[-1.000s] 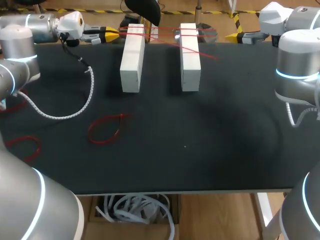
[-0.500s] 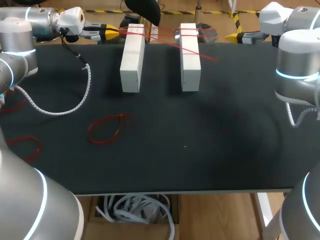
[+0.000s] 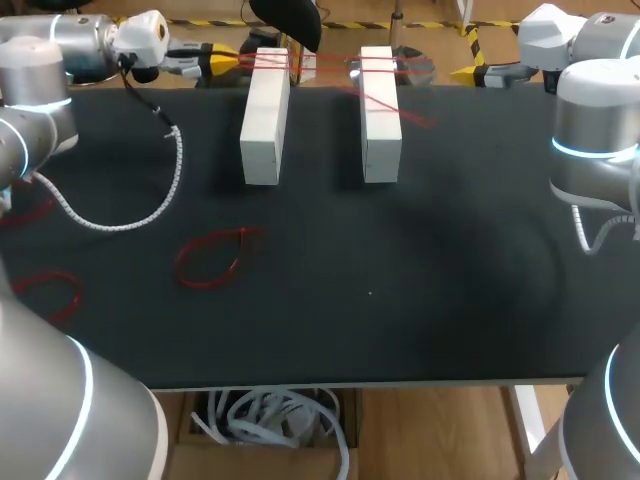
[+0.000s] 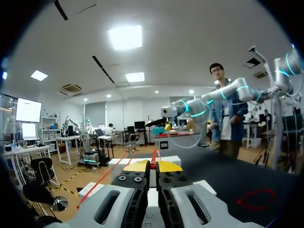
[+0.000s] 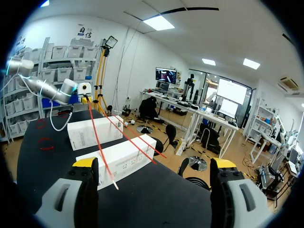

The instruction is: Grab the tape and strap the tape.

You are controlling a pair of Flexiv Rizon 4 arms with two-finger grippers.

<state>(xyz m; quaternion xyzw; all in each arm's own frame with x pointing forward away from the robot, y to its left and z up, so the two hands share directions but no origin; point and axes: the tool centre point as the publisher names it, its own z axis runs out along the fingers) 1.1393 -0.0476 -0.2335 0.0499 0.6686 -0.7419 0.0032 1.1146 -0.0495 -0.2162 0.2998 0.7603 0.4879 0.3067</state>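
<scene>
The left claw (image 4: 153,166) has its yellow tips pressed together, clamped on the red tape (image 4: 102,180), which runs out from between the fingers. In the head view this claw sits in the upper left of the frame, just beside the far end of the left white block (image 3: 265,115). From there the tape's strands cross the tops of that block and the right white block (image 3: 380,115). One strand slants off to a loose end (image 3: 432,120) in the air above the surface (image 3: 400,300). The right claw (image 5: 154,164) is in the upper right, fingers wide apart and holding nothing, apart from the tape.

The likely trouble is that the tape is pinched at one end only. A hard pull by the left claw could slide the strands off the block tops or shift the blocks. The loose end is thin and sticks out in the air, so the right claw could close beside it.

The left wrist view shows the pinch itself. The right wrist view alone shows how widely those fingers stand, with the loose end ahead of them. The head view shows the gap between both claws, and a spare red loop (image 3: 210,258) left of centre.
</scene>
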